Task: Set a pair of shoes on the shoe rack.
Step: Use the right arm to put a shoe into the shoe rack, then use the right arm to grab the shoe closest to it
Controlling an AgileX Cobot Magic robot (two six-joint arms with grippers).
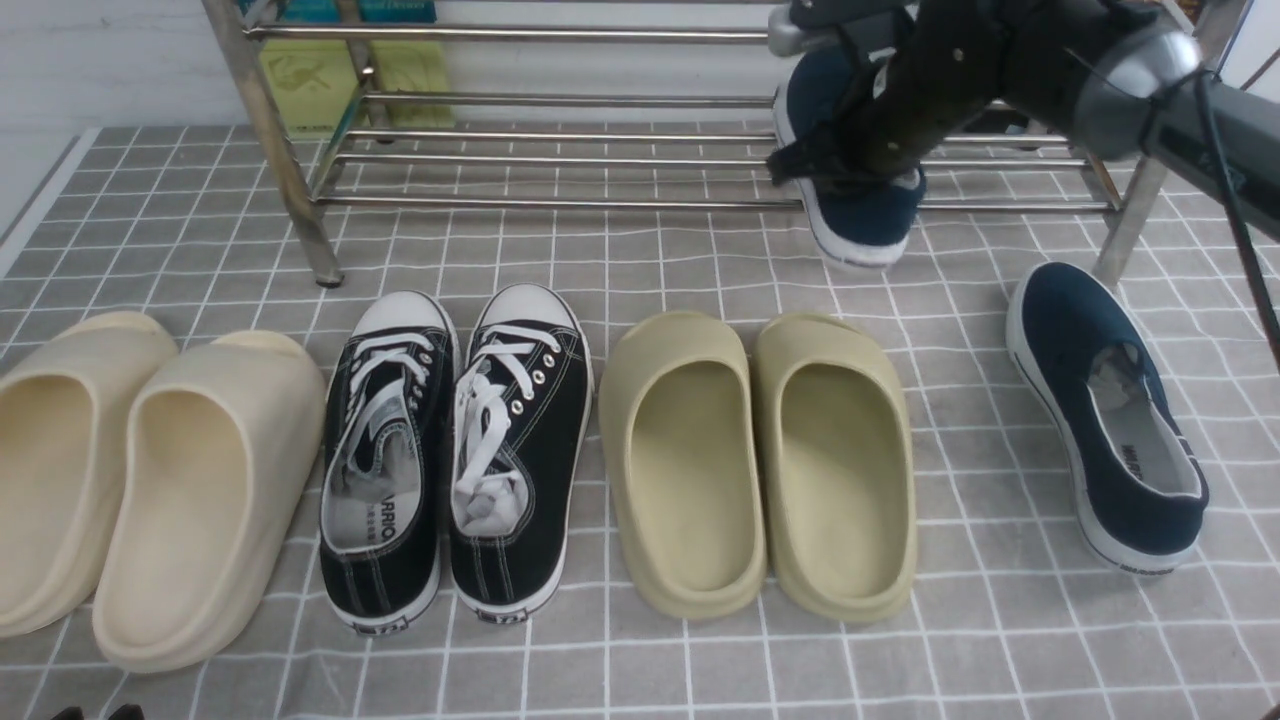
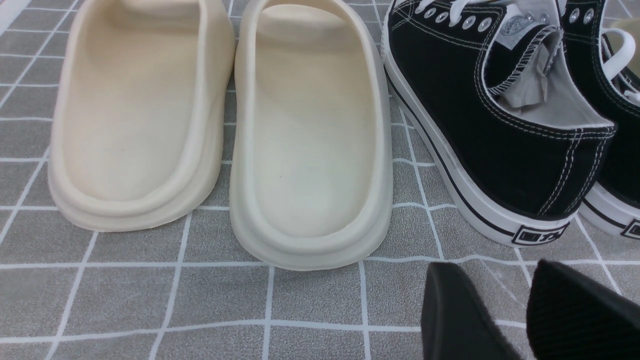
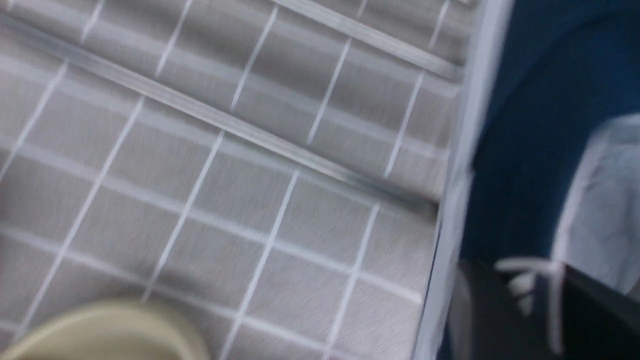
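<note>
One navy slip-on shoe (image 1: 868,215) lies on the lowest bars of the steel shoe rack (image 1: 560,100), its heel hanging over the front bar. My right gripper (image 1: 835,165) is down on this shoe. In the blurred right wrist view the shoe (image 3: 525,125) fills the side, and my right gripper (image 3: 540,285) has one dark finger on each side of the shoe's collar; I cannot tell whether it still pinches. A rack bar (image 3: 225,125) crosses that view. The other navy shoe (image 1: 1060,330) lies on the checked cloth at the right. My left gripper (image 2: 492,270) hangs open and empty low at the near left.
On the grey checked cloth (image 1: 640,660) stand cream slides (image 1: 130,470) (image 2: 215,125), black lace-up sneakers (image 1: 460,450) (image 2: 475,115) and olive slides (image 1: 760,460) (image 3: 105,330). Green boxes (image 1: 310,70) sit behind the rack's left leg (image 1: 290,180). The right leg (image 1: 1125,230) stands by the loose navy shoe.
</note>
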